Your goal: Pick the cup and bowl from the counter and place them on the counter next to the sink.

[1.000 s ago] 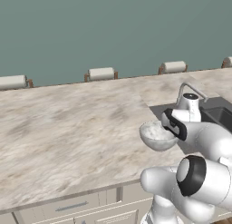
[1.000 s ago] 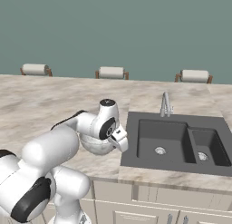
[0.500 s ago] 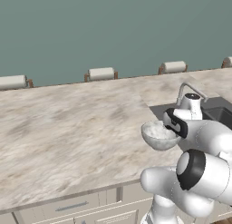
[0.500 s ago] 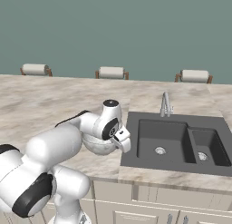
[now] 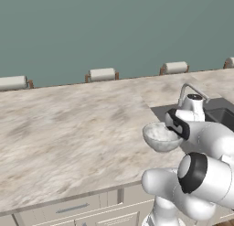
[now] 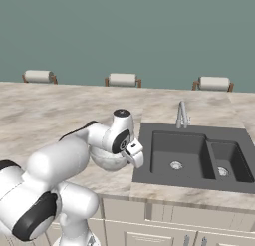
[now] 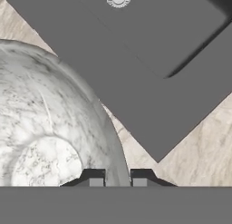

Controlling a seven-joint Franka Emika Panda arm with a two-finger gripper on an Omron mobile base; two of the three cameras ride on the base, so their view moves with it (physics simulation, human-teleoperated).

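Observation:
My gripper (image 7: 118,180) is shut on the rim of the grey-white speckled bowl (image 7: 45,128), one finger inside the wall and one outside. The bowl (image 5: 160,136) hangs upright a little above the beige marbled counter (image 5: 68,129), just left of the dark sink (image 5: 219,113). From the right base view the bowl (image 6: 107,160) sits under my wrist, close to the sink (image 6: 194,155) and its left edge. In the hand view the sink (image 7: 149,37) with its drain lies beyond the bowl. The cup is out of view.
A thin curved faucet (image 6: 182,113) stands behind the sink. Chair backs (image 5: 101,74) line the counter's far edge. Cream cabinet fronts (image 6: 149,230) run below the near edge. Open counter stretches to the left of the bowl.
The gripper and the bowl have shifted slightly toward the sink. The grip on the rim is unchanged.

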